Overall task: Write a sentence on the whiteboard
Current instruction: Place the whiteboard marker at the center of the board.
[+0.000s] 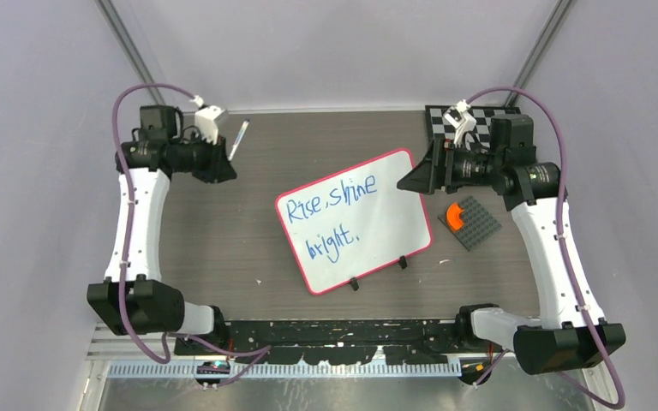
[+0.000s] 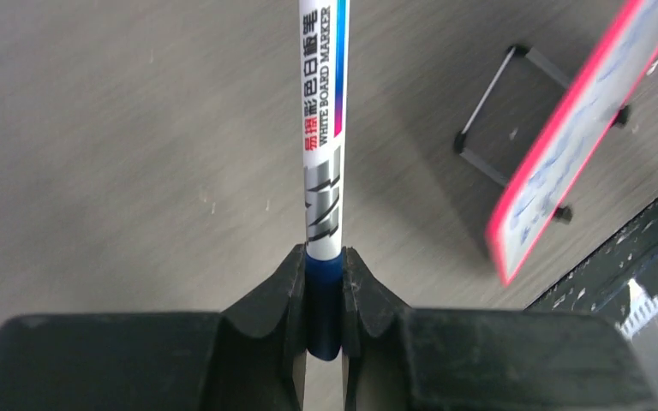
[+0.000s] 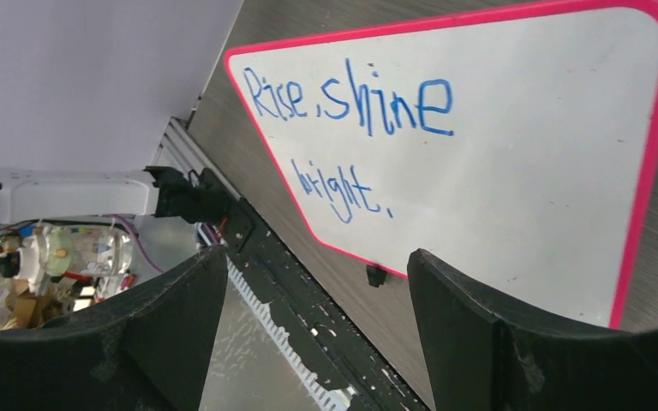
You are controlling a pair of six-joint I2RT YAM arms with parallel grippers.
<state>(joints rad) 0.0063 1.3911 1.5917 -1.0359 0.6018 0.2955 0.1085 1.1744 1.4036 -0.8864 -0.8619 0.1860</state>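
The whiteboard (image 1: 385, 231) with its pink rim lies tilted in the middle of the table and carries the sentence (image 1: 330, 210) "Rise, shine bright." in blue, on two lines. The right wrist view shows the whiteboard (image 3: 523, 188) and the sentence (image 3: 351, 107) close up. My left gripper (image 1: 223, 163) hovers at the back left, apart from the board. It is shut on the blue end of a white marker (image 2: 321, 128), which points away from the left gripper (image 2: 324, 274). My right gripper (image 1: 411, 180) is by the board's right corner. The right gripper (image 3: 317, 257) is open and holds nothing.
A black-and-white checkerboard (image 1: 471, 116) lies at the back right. A grey studded plate (image 1: 475, 227) with an orange piece (image 1: 455, 216) sits right of the whiteboard. A black rail (image 1: 343, 330) runs along the near edge. A thin frame with black feet holds up the whiteboard (image 2: 583, 128).
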